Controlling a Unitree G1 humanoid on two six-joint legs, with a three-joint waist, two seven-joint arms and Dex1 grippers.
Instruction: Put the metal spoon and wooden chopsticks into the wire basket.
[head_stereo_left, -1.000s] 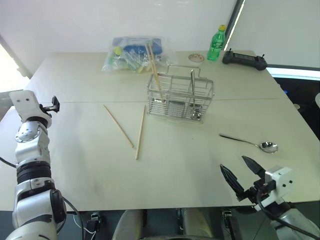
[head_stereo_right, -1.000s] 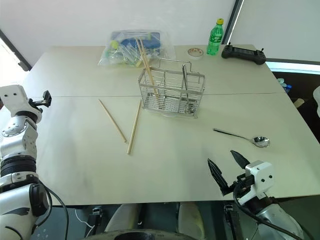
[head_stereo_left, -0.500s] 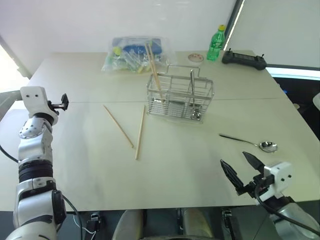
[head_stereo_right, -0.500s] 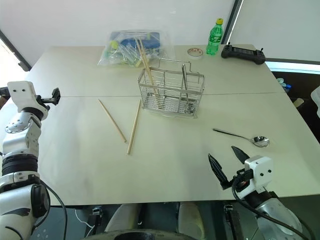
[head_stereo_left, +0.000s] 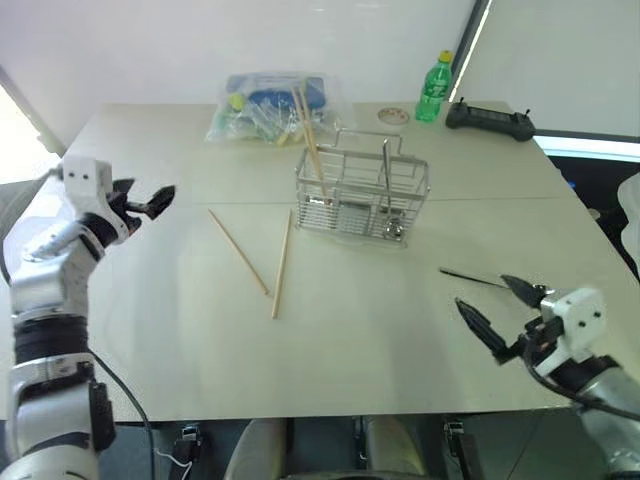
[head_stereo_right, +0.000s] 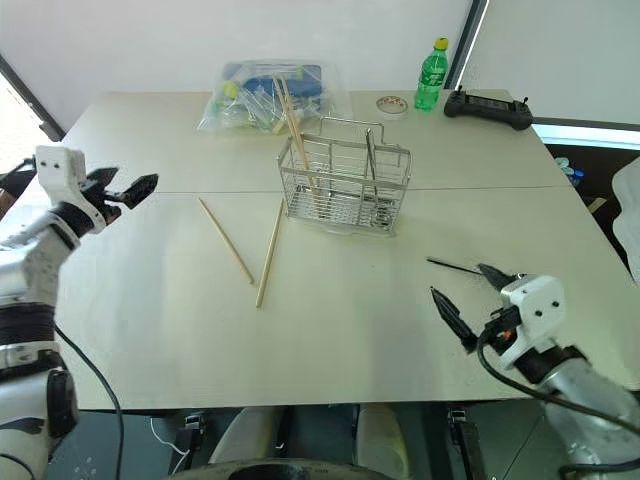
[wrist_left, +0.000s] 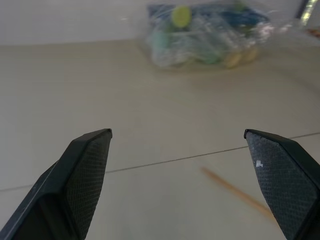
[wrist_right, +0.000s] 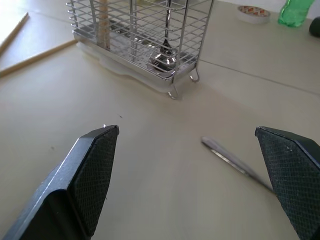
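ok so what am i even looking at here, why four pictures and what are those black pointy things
It is one moment seen by four cameras on a two-armed humanoid robot. The two wide pictures come from a stereo camera on its head, looking down over a pale table. The other two come from cameras on its wrists, looking out between each gripper's two black fingers, which are the pointy things.

The left gripper and the right gripper are both open and hold nothing.

On the table stands a wire basket, already holding chopsticks and a utensil. Two wooden chopsticks lie loose in front of it, and a metal spoon lies near the right gripper. At the far edge are a clear plastic bag, a green bottle, a roll of tape and a black controller.
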